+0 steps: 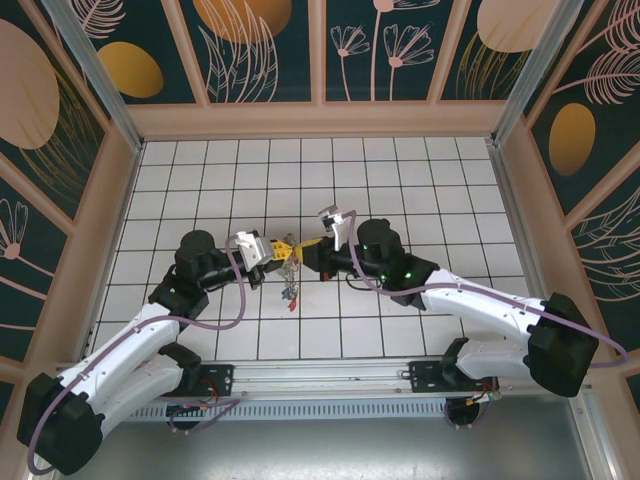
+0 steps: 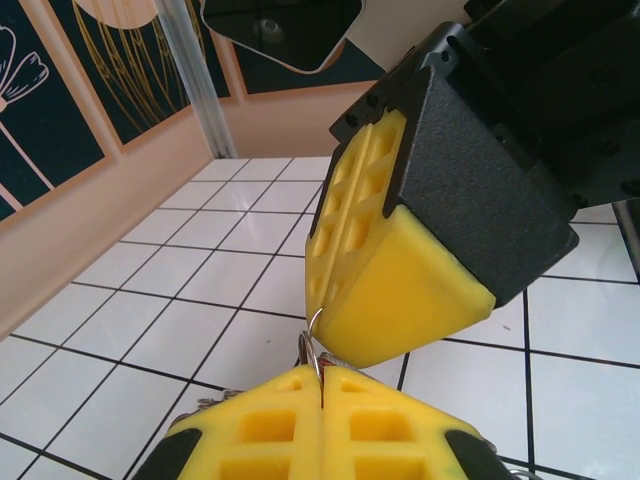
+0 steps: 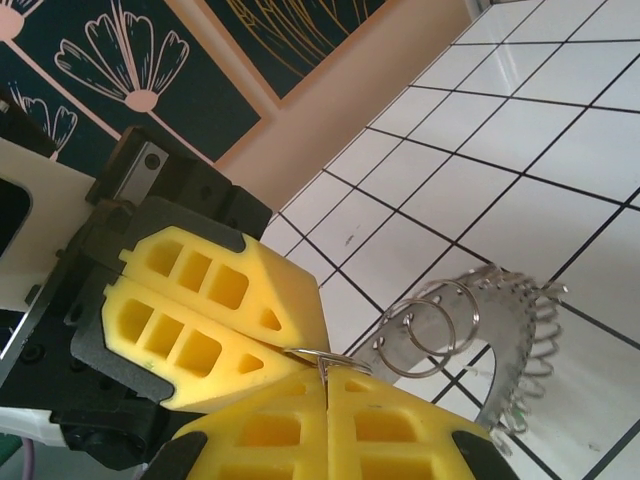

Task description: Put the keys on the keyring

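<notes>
Since both arms meet above the middle of the counter [image 1: 450,200], the step in hand seems to be to open one small wire loop [image 3: 330,353] so that a key can go on it. The left jaws are closed on this loop, and the right jaws are closed on it too. In the right wrist view the right arm's yellow pads [image 3: 260,435] pinch it from 6 o'clock and the left arm's pads [image 3: 285,300] from 9 o'clock.

The keyring [image 3: 515,330], a flat grey band with a fringe of small silver coils, is at 3 o'clock from this pinch and is tilted. Two more loops [image 3: 430,325] seem to hang from holes in its edge. I cannot tell if it touches the counter. In the top view the keys [image 1: 291,293] lie at 6 o'clock from the meeting point, near both jaws but apart from them.

To do this well, I think one grip should only hold firm while the other twists a little, just enough to part the wire. The wire is thin and may slip from the soft pads or bend if the pull is strong. No arm is free for a key, so one must let go at some point, and the keyring should be steady first.
</notes>
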`<move>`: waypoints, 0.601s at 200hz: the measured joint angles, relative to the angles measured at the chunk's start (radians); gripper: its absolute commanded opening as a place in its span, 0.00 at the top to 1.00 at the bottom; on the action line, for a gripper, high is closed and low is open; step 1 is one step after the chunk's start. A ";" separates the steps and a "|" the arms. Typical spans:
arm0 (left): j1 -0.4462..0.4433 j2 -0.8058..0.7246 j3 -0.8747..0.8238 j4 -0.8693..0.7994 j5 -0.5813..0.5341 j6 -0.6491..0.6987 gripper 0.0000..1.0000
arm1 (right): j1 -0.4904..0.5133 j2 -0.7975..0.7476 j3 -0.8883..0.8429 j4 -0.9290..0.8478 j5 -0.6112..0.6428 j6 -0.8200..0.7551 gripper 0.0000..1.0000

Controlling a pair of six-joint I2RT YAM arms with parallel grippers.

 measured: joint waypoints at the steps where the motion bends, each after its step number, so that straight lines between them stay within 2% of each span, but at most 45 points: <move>1: 0.000 0.000 0.000 0.000 0.000 0.000 1.00 | 0.000 0.000 0.000 0.000 -0.001 0.001 1.00; 120: 0.000 -0.017 -0.042 0.134 0.005 -0.106 1.00 | -0.041 0.010 0.001 -0.012 -0.078 0.148 1.00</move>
